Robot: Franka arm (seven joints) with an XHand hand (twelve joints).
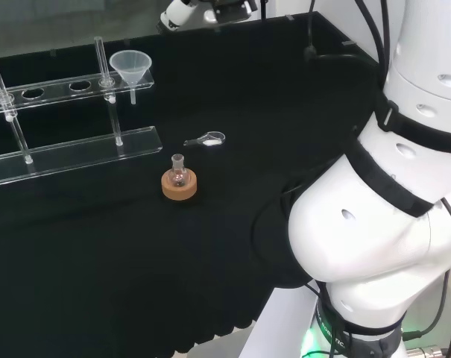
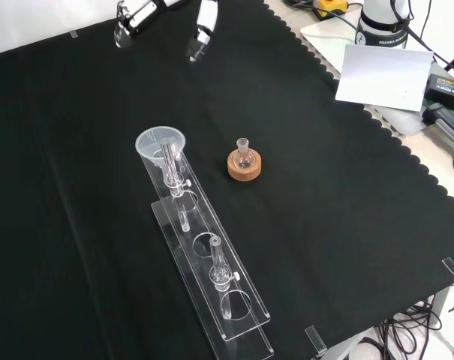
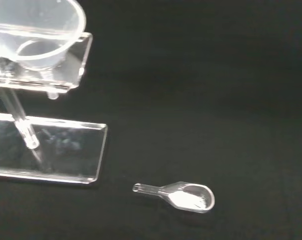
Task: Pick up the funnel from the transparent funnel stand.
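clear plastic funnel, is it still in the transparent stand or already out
In: the clear plastic funnel sits upright in the transparent stand's end hole, untouched.

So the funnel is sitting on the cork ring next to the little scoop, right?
Not quite. The funnel sits in the end hole of the clear funnel stand, as the head view shows. The cork ring holds a small flask. The little scoop does lie near it.

Clear funnel (image 1: 130, 68) & stand (image 1: 68, 145), tan cork ring (image 1: 180, 186), black cloth (image 1: 232, 216).
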